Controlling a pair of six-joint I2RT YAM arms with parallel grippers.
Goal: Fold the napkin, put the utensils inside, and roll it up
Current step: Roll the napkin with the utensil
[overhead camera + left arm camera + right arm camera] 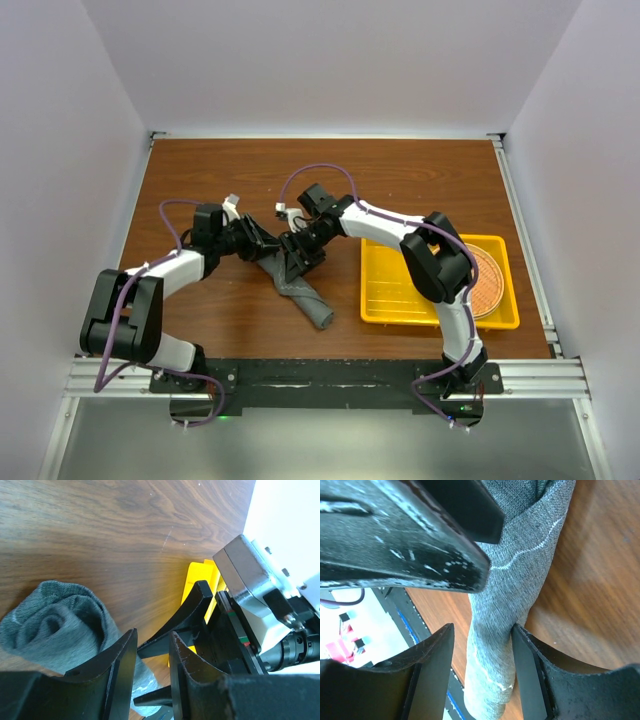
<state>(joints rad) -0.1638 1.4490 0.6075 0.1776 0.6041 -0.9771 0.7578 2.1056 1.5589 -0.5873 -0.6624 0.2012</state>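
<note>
The napkin lies rolled into a dark grey tube, slanting across the table's middle. In the left wrist view its spiral end sits just left of my left gripper, whose jaws stand a little apart with nothing clamped. My left gripper is at the roll's far end. My right gripper straddles the roll. Its jaws are open, the right finger touching the cloth and the left finger clear of it. No teal utensils are in view.
A yellow tray stands right of the roll, with the round woven mat in its right part. The tray's corner shows behind the right gripper's fingers. The left gripper's finger crosses the top of the right wrist view.
</note>
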